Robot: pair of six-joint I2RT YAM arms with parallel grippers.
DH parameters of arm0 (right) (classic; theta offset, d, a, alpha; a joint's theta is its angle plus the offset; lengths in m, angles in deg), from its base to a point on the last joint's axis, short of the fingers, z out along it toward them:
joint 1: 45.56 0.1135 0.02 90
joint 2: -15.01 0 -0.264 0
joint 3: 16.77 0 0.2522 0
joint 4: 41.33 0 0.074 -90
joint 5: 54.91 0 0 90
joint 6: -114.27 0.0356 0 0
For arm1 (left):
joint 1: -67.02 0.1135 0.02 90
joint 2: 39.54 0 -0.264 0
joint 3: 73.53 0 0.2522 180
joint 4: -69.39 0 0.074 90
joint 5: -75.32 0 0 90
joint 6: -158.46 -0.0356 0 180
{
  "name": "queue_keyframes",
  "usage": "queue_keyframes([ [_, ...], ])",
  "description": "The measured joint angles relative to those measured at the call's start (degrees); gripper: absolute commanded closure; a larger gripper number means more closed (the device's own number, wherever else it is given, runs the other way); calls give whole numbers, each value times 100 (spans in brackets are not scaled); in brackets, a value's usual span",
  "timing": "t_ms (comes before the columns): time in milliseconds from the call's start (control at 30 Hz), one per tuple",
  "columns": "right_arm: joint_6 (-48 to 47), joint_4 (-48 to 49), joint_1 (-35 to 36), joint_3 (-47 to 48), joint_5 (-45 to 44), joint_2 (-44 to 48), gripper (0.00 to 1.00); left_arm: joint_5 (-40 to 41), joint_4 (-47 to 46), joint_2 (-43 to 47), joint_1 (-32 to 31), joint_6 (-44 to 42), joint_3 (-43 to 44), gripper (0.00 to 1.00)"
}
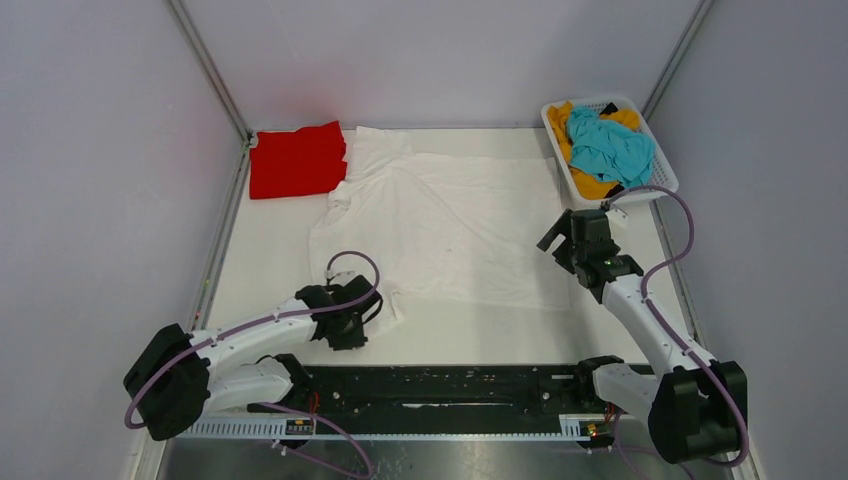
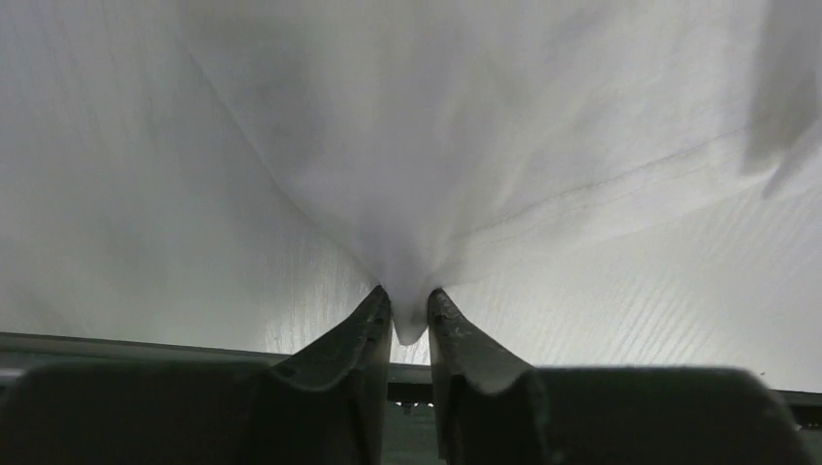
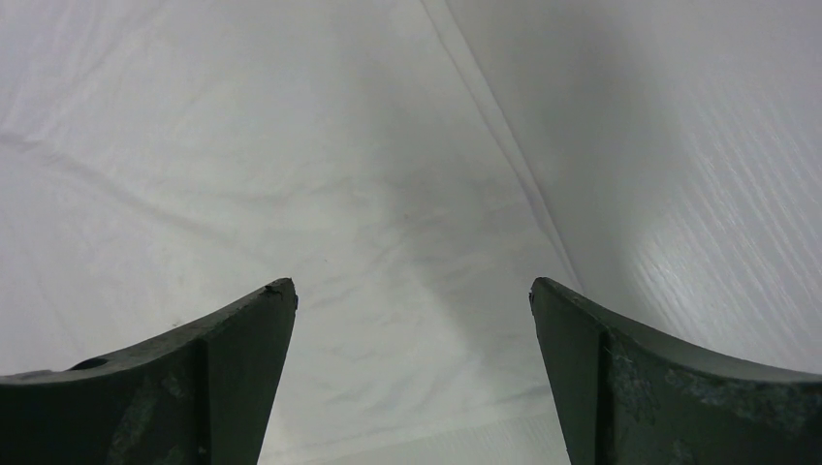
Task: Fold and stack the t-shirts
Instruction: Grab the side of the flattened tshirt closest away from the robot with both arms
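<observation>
The large white t-shirt [image 1: 450, 225] lies spread over the middle of the table. My left gripper [image 1: 348, 322] is shut on its near left corner, and the left wrist view shows the white cloth [image 2: 417, 194] pinched between the jaws [image 2: 410, 310]. My right gripper [image 1: 577, 238] is open and empty above the shirt's right edge, with the cloth [image 3: 291, 174] below it [image 3: 412, 291]. A folded bright red t-shirt [image 1: 297, 159] lies at the far left. The teal t-shirt [image 1: 610, 145] and the orange-yellow t-shirt [image 1: 585, 180] lie crumpled in the basket.
A white slotted plastic basket [image 1: 557, 140] stands at the far right corner. Grey walls close in the table on three sides. A black rail [image 1: 450, 385] runs between the arm bases at the near edge.
</observation>
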Motion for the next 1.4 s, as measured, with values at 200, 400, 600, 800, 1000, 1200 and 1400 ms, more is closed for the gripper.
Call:
queue_keyframes([
  [200,393,-389,-68,-710,-98,645,1,44,-173,-15,-28,-68,7,100],
  [400,592,-1027,-92,-1340,-177,1530,6,24,-258,264,-35,-199,7,100],
  [600,922,-1010,-92,-1893,-170,1611,19,0,-267,686,-33,-275,7,100],
  [800,988,-376,-107,-1716,-28,691,56,-61,-264,984,-33,-317,7,100],
  [1000,935,-90,-114,-1604,254,166,89,-146,-216,1235,-35,-304,7,100],
  [1200,850,-566,-114,-1626,219,787,100,-337,199,1497,-55,-146,11,100],
  [1400,772,-1563,-114,-1622,-122,1891,100,-649,678,2017,-304,175,22,100],
])
